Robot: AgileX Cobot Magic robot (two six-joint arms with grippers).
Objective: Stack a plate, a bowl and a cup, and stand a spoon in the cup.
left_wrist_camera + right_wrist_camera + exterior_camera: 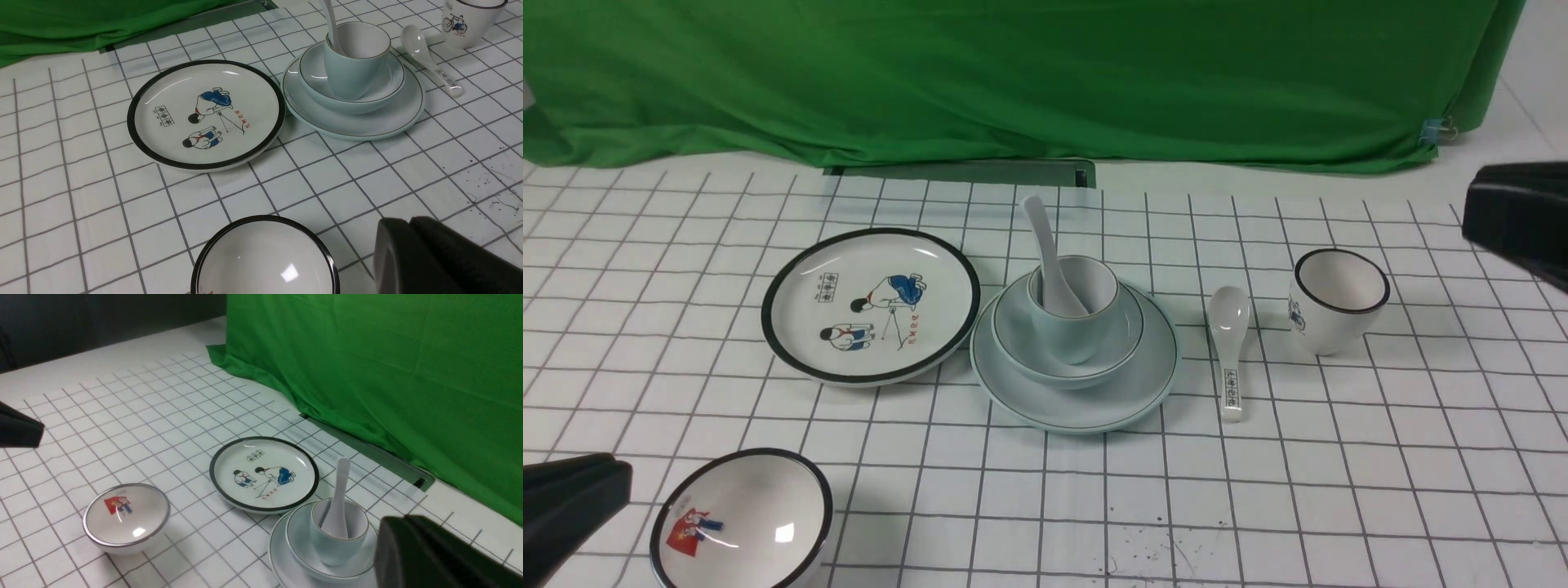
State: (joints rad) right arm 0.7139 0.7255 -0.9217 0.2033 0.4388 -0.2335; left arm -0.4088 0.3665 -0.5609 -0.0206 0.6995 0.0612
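Observation:
The plain plate lies at the table's middle. The plain bowl sits on it, the plain cup stands in the bowl, and the plain white spoon stands in the cup, handle leaning up toward the back. The stack also shows in the left wrist view, plate, bowl, cup, and in the right wrist view, cup, spoon. My left gripper is shut and empty at the front left. My right gripper is shut and empty at the far right, away from the stack.
A black-rimmed picture plate lies left of the stack. A black-rimmed picture bowl sits at the front left beside my left gripper. A printed-handle spoon and a black-rimmed cup stand right of the stack. Green cloth hangs behind.

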